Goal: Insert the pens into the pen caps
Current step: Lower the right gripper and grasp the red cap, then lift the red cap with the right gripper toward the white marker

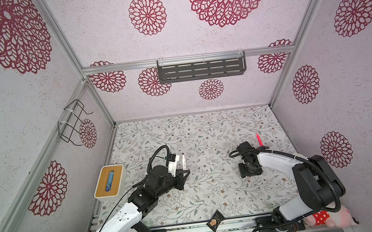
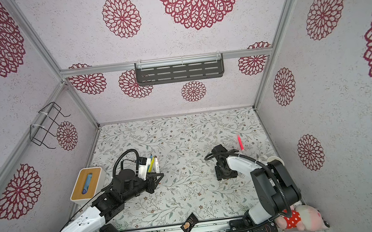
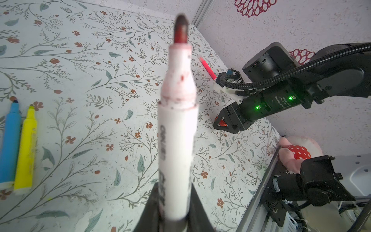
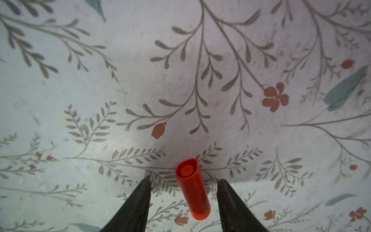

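I counted four pens: a white-barrelled pen (image 3: 176, 140) with a red tip, a blue pen (image 3: 10, 144) and a yellow pen (image 3: 27, 152) side by side, and a pink pen (image 3: 207, 68) toward the tabletop's right edge. Only one cap (image 4: 192, 190) showed, red-orange. There was one wood-topped box (image 1: 110, 184), one plush toy (image 2: 304, 219), one dark packet (image 1: 215, 221), one wall shelf (image 1: 201, 69), one wire rack (image 1: 73, 122), and two arms, the left arm (image 1: 120, 221) and the right arm (image 1: 278, 160).
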